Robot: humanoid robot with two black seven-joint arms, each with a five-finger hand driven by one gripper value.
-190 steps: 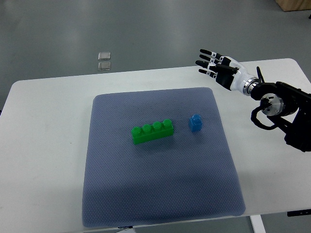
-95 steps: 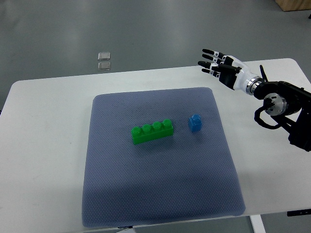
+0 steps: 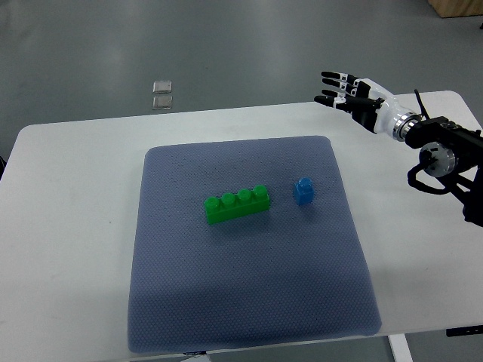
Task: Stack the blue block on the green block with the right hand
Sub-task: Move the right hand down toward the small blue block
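- Grey floor fills the background behind a white table (image 3: 68,226) with rounded corners; two small square tiles (image 3: 162,94) lie on the floor beyond its far edge
- One blue-grey mat (image 3: 249,302) with a fine dotted weave and rounded corners covers the middle of the table
- One green block (image 3: 237,205) lies on the mat near its centre: a long plastic brick with four round studs in a single row on top; its long axis runs left to right, the right end tipped slightly toward the far side
- One blue block (image 3: 303,191) stands on the mat just to the right of the green one, apart from it: a small single-stud plastic brick, stud up
- One right hand (image 3: 355,93), black and white, hovers over the table's far right corner, well apart from both blocks; its fingers (image 3: 332,77) are spread straight, pointing left, holding nothing
- Its arm (image 3: 445,154), black with a metal wrist ring, comes in from the right edge
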